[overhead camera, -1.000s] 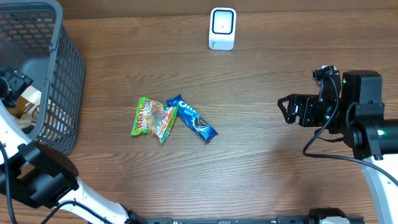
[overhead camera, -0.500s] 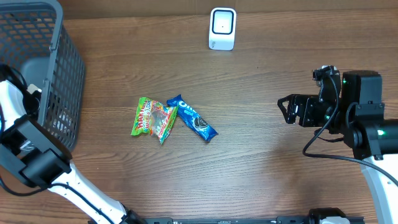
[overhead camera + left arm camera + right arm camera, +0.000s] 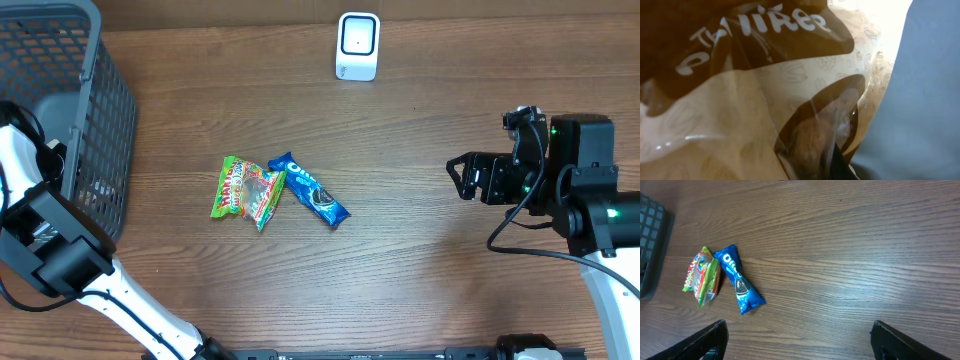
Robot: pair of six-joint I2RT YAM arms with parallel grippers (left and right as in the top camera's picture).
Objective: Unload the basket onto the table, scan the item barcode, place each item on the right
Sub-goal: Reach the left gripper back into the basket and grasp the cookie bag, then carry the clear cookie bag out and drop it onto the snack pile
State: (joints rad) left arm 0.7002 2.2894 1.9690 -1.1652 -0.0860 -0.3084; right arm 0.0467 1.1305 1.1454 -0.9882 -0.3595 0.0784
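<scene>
A brown and tan snack packet (image 3: 765, 85) with white lettering fills the left wrist view, pressed close to the camera. My left gripper (image 3: 832, 167) is down inside the grey basket (image 3: 100, 110), shut on a fold of that packet; only one dark fingertip (image 3: 841, 165) shows. In the overhead view the left arm (image 3: 25, 175) reaches over the basket's rim and hides the packet. A white scanner (image 3: 357, 45) stands at the table's far edge. My right gripper (image 3: 462, 177) hovers open over bare wood at the right, its fingers (image 3: 705, 340) wide apart.
A green candy packet (image 3: 245, 190) and a blue Oreo packet (image 3: 310, 190) lie touching in the middle of the table; both also show in the right wrist view, green packet (image 3: 702, 275) and Oreo packet (image 3: 740, 280). The basket's grey wall (image 3: 925, 100) is close to the left gripper.
My left arm swung deeper into the basket, covering the packet seen there earlier, and its jaws went from wide open to shut. The right arm and table items have not moved.
</scene>
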